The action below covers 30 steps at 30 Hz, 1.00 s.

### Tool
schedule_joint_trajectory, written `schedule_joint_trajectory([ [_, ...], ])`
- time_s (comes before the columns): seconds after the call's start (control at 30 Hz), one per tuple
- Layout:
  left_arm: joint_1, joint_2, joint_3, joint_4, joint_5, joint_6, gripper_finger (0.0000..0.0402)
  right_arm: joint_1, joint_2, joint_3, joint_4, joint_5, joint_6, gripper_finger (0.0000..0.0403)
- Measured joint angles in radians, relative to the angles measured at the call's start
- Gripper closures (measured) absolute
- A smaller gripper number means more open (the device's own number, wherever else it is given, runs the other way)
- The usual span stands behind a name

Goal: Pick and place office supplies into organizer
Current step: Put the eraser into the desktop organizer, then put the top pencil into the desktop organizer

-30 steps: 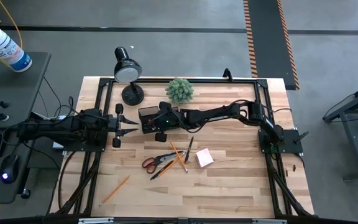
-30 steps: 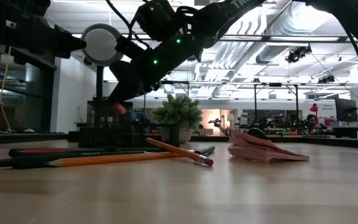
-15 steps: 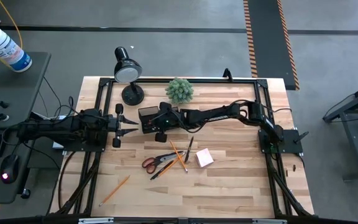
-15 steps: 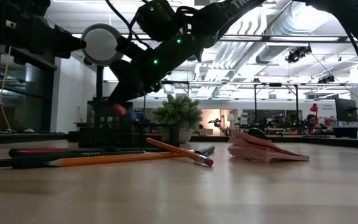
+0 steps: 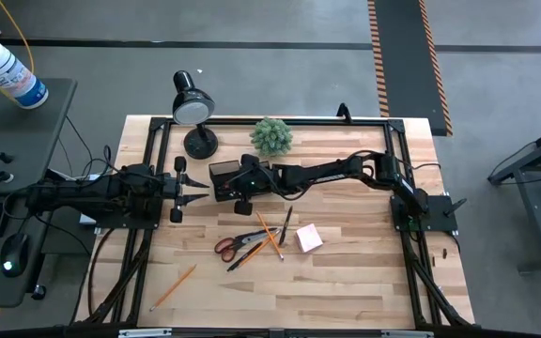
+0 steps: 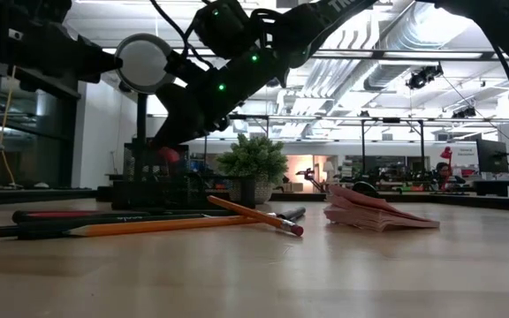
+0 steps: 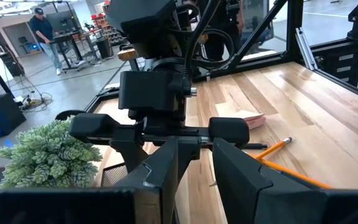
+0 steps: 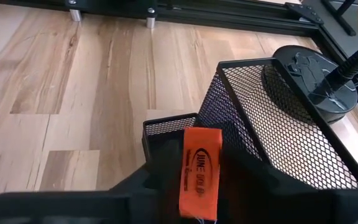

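The black mesh organizer (image 5: 222,178) stands on the table near the far left, beside the lamp base (image 8: 309,78). My right gripper (image 5: 229,180) reaches over it from the right and is opening around a small orange oblong piece with printing (image 8: 199,168), held above the organizer's low front compartment (image 8: 166,127). In the low view this piece (image 6: 168,156) shows red, just above the organizer (image 6: 148,190). My left gripper (image 5: 200,185) waits open just left of the organizer, holding nothing. Scissors (image 5: 238,244), pencils (image 5: 269,233), a pen (image 5: 285,225) and a pink notepad (image 5: 309,238) lie mid-table. My right gripper has the orange piece between its two fingers, which lie along its two long sides (image 8: 185,180). The fingers slant down from the table's right side. The piece is clear of the table, over the organizer; its lower end is hidden by the gripper itself.
A black desk lamp (image 5: 192,108) and a green potted plant (image 5: 271,136) stand at the far edge, close behind the organizer. One more pencil (image 5: 174,286) lies near the front left. The black frame rails (image 5: 148,188) run along the table's sides.
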Motion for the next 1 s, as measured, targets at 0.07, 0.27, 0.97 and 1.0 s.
schedule_joint_trajectory([
  [0.07,0.0,0.0,0.0,0.0,0.0,0.0,0.0311,-0.001,0.0,0.0,0.0,0.001,0.004,0.0258],
  [0.27,0.0,0.0,0.0,0.0,0.0,0.0,0.0311,-0.004,0.0,0.0,0.0,0.0,0.018,0.02],
  [0.97,0.0,0.0,0.0,-0.02,0.0,0.027,0.0311,0.144,-0.098,0.0,-0.378,0.167,0.379,0.0197],
  [1.0,0.0,0.0,0.0,-0.02,0.0,0.027,0.0311,0.155,-0.098,0.0,-0.405,0.186,0.425,0.0197],
])
